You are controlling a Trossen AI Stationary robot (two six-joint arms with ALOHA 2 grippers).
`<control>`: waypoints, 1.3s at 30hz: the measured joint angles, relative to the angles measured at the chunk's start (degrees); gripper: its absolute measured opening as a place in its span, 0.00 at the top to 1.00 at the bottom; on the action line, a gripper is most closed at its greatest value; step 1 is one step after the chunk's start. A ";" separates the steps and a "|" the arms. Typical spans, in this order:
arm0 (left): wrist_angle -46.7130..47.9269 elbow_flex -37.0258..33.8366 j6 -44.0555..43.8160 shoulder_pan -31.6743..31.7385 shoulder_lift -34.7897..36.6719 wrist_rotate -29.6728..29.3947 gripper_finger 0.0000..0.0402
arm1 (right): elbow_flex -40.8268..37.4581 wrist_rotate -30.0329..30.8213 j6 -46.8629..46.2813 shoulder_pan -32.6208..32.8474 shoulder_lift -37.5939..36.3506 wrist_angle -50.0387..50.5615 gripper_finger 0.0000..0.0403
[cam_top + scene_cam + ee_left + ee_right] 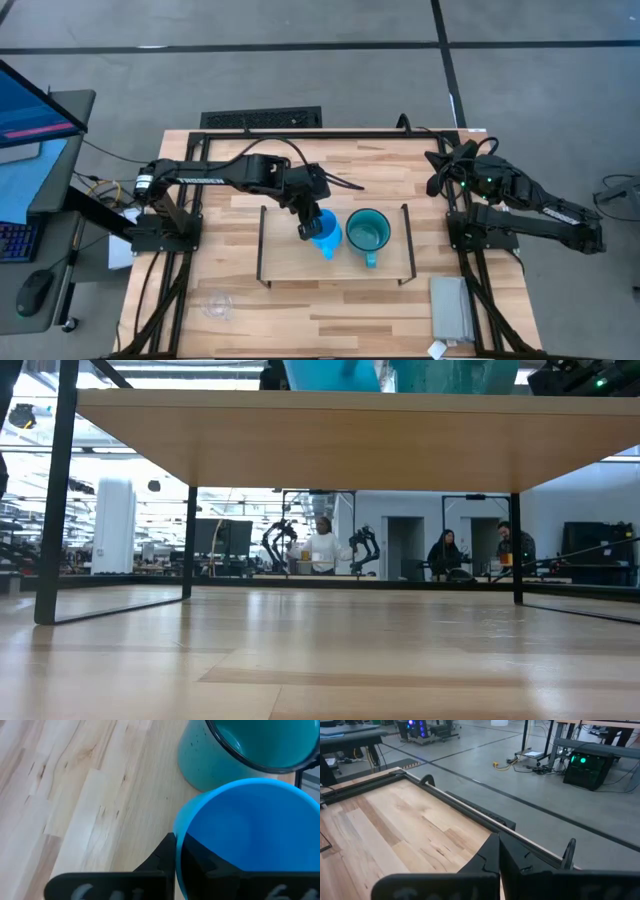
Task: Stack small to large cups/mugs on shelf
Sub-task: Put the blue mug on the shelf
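Observation:
A bright blue mug (pixel 327 238) is over the light-wood shelf (pixel 285 262), just left of the larger teal mug (pixel 368 232), whose base rests on the shelf board. My left gripper (pixel 306 228) is shut on the blue mug. The small clear glass cup (pixel 218 305) stands on the tabletop near the front left corner, off the shelf. My right gripper (pixel 498 845) waits shut and empty above the table's far right corner (pixel 437 170). The low view shows the shelf board (pixel 340 440) from beneath, with both mugs cut off at the picture's top. My left gripper holds the blue mug by its wall at the rim (pixel 182 827), on the side away from the teal mug. One finger (pixel 162 857) is outside and the other is inside, showing dark through the blue wall. The fingers slant down from the table's left. Whether the mug's base rests on the shelf I cannot tell.
Black wire uprights (pixel 409 245) stand at the shelf's two ends. A grey pad (pixel 450 308) lies at the table's front right and a black keyboard (pixel 262 118) beyond its far edge. People sit and stand in the room behind (pixel 322 550).

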State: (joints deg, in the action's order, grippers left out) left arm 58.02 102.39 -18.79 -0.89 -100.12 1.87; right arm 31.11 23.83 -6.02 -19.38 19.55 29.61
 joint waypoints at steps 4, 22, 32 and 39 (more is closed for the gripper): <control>0.38 -0.02 0.00 -0.05 -1.57 0.70 1.00 | -0.01 0.02 0.00 -0.02 0.00 0.02 0.95; -0.09 0.03 -0.21 0.06 -2.76 4.03 1.00 | -0.01 0.00 0.00 0.00 0.00 1.46 0.96; -0.83 -0.07 -1.35 1.03 -2.82 5.27 0.98 | -0.01 0.00 0.21 0.00 0.00 1.51 0.96; -0.82 -0.07 -0.76 0.94 -2.82 5.29 0.97 | -0.01 0.00 0.48 0.00 0.00 1.66 0.95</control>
State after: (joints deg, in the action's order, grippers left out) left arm 57.20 102.32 -19.55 0.05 -102.94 7.16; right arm 31.09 23.83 -5.54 -19.38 19.55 31.27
